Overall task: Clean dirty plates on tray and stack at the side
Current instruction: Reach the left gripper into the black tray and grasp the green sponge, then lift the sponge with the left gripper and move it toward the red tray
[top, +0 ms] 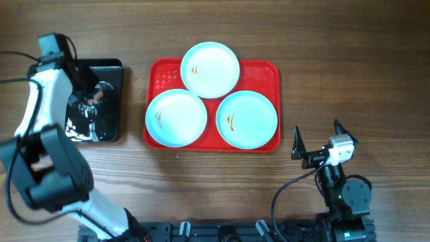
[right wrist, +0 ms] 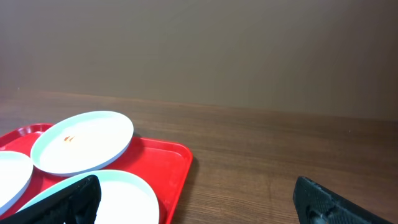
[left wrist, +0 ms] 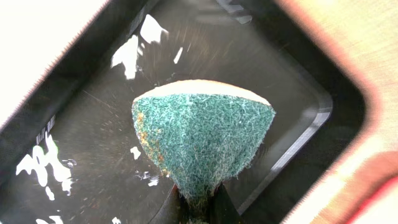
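Our left gripper (left wrist: pixel 200 205) is clamped on the green-faced sponge (left wrist: pixel 202 137) above the glossy black tray (top: pixel 114 74). The 3 plates (top: pixel 210 69) lie on the red tray (top: pixel 158 74) — off to that gripper's right, the near-left plate (top: pixel 176 117) closest. Our right gripper (top: pixel 316 131), jaws spread and empty, sits just off the red tray's near-right corner — nearer the right plate (top: pixel 246 119), but without the sponge.

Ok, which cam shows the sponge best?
Left wrist: the green scouring sponge is in the middle of the frame, pinched in the left hand over the glossy black tray, with orange grime on its edge. Overhead barely shows it, since the left arm covers it. Right wrist doesn't show it.
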